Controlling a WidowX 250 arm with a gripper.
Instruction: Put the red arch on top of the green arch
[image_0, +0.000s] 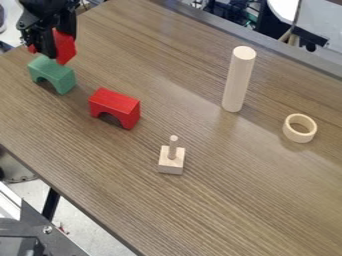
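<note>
In the camera view, the black gripper (60, 46) hangs at the upper left, near the table's (227, 200) far left edge, its fingers pinching a red block (65, 48). One finger crosses the near side of that block, so red shows to either side of it; with so much covered, I cannot tell the block's full shape. The green arch (59, 74) stands upright right below, its opening toward the lower left. The red block's lower corner overlaps its top in the view, and I cannot tell whether the two touch. A clearly visible red arch (115, 101) stands upright on the table, outside the fingers, to the lower right of the green arch and apart from it, its opening also facing the lower left. The gripper and its red block are above the green arch. Further to the lower right sits a small square wooden base with an upright peg (171, 162). A tall pale wooden cylinder (237, 82) stands on end right of centre, well apart from both arches, and a pale wooden ring (298, 138) lies to its lower right.
</note>
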